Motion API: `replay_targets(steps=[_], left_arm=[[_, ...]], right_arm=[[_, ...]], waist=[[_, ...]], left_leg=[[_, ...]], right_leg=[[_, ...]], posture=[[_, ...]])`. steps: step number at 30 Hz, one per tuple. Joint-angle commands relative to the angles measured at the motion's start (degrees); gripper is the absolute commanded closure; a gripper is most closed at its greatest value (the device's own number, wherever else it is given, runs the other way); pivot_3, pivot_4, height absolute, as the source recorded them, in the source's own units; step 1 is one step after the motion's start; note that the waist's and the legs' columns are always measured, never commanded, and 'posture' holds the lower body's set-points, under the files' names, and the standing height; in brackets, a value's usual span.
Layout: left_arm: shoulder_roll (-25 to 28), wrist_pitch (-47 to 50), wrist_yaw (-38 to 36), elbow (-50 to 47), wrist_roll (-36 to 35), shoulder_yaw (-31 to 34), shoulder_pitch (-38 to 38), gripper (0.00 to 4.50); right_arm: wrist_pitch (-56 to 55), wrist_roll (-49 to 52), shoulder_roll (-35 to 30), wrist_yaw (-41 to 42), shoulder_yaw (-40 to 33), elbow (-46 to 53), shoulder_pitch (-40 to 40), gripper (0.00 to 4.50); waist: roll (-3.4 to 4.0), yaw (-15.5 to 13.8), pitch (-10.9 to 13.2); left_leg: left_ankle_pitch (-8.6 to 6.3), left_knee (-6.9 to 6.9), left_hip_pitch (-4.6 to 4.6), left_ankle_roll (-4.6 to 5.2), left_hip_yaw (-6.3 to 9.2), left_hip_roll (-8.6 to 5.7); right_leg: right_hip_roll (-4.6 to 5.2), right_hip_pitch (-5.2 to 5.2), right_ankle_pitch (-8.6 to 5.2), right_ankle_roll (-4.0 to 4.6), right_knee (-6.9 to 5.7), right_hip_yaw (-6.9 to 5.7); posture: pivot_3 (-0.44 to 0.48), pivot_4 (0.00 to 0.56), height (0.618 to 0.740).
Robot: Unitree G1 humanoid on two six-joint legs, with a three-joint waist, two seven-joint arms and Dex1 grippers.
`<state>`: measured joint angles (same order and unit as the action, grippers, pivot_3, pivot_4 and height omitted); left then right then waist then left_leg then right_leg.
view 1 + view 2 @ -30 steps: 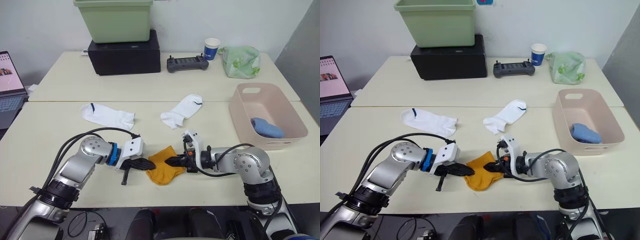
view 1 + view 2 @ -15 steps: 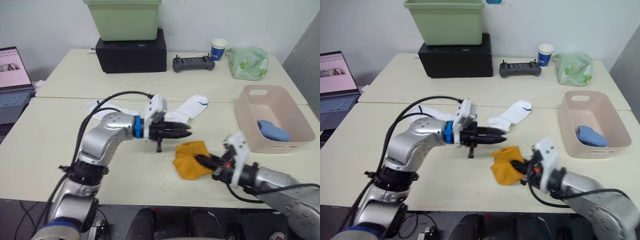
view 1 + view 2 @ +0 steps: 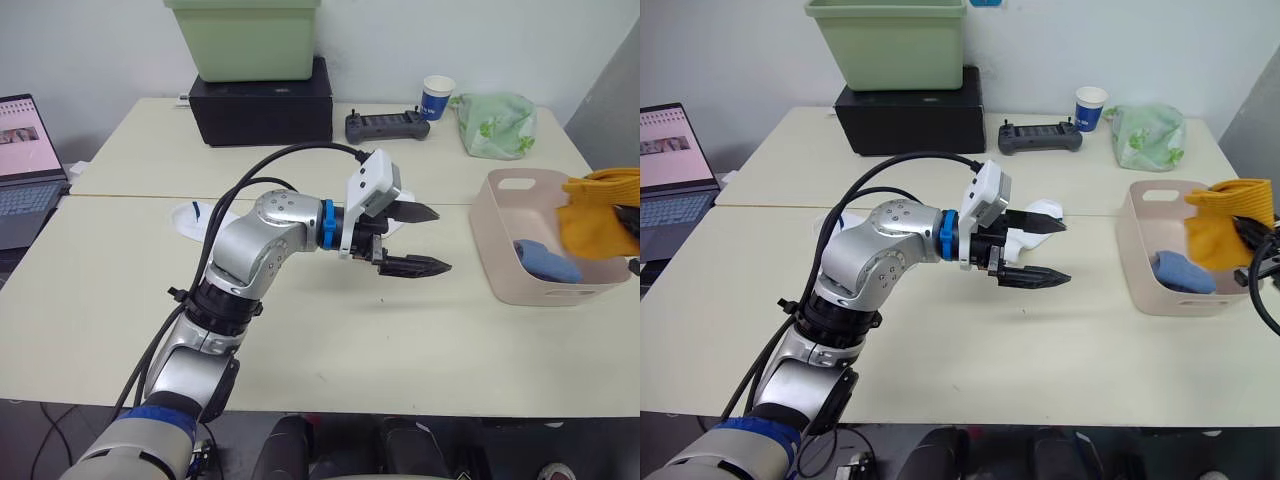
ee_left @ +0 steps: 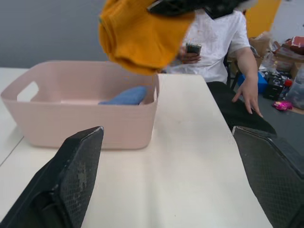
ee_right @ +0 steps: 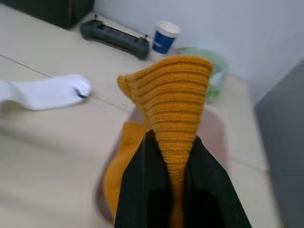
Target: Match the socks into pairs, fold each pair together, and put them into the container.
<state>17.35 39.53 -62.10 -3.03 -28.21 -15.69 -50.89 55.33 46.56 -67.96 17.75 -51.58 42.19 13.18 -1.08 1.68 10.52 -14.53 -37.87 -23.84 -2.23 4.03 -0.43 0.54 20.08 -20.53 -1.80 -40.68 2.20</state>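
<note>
Ribbed mustard socks pinched in right gripper over smooth pink basket; left gripper spread.

The mustard-orange sock pair is ribbed knit cloth, matt and slightly fuzzy. The pink basket is smooth plastic with a soft satin sheen; the light blue socks inside look like soft matt cloth. The left gripper has black fingers with a fine pebbled, rubbery matt texture, on a white glossy plastic housing. The table is a smooth, matt cream laminate. The white sock is plain matt cloth. The green tub is smooth plastic.
</note>
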Motion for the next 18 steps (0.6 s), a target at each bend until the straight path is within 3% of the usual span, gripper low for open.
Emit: replay_targets(steps=[1, 4, 7, 12, 18], left_arm=[[-0.62, 0.3, -1.71, 0.11, -1.33, 0.23, -1.87, 0.06], [-1.14, -0.16, -1.85, 0.46, -0.96, 0.04, -2.25, 0.06], [-1.44, 0.09, -1.63, 0.26, -0.97, 0.24, -2.35, 0.06], [-1.3, 0.59, -1.1, -1.25, -1.17, 0.26, -1.38, 0.06], [-1.69, 0.83, -0.39, -1.88, -1.28, 0.33, -0.91, 0.06]], right_arm=[[-18.49, -20.31, -5.23, 7.11, 8.91, -8.12, 2.65, 4.5], [-35.05, -36.52, -9.89, 7.56, 19.47, -16.39, 2.95, 4.5], [-41.29, -43.82, -9.4, 7.44, 26.17, -20.19, 0.84, 4.5], [-39.5, -49.95, -3.93, 8.39, 36.61, -18.4, -2.25, 4.5], [-32.53, -50.21, -1.21, 14.56, 37.73, -16.07, -5.23, 4.5]], waist=[[-0.11, 0.23, 0.06], [-0.05, 0.24, 0.05], [-0.08, 0.11, 0.07], [-0.1, 0.02, 0.08], [-0.09, 0.14, 0.07]], left_leg=[[0.0, -0.01, 0.0, 0.0, -0.02, 0.03], [0.04, -0.02, 0.01, -0.06, -0.15, 0.02], [0.11, -0.02, -0.02, -0.2, -0.11, 0.03], [0.14, -0.06, -0.05, -0.26, -0.07, 0.03], [0.15, -0.09, -0.01, -0.26, -0.11, 0.01]], right_leg=[[0.0, 0.01, 0.0, 0.0, 0.0, 0.03], [0.03, 0.06, 0.01, -0.01, -0.03, 0.16], [0.03, 0.07, 0.01, -0.01, -0.02, 0.12], [0.04, 0.06, 0.01, -0.01, -0.03, 0.12], [0.08, 0.05, 0.01, -0.01, -0.1, 0.15]], posture=[[0.0, 0.15, 0.72], [0.0, 0.15, 0.72], [0.0, 0.15, 0.72], [0.0, 0.15, 0.72], [0.0, 0.15, 0.72]])
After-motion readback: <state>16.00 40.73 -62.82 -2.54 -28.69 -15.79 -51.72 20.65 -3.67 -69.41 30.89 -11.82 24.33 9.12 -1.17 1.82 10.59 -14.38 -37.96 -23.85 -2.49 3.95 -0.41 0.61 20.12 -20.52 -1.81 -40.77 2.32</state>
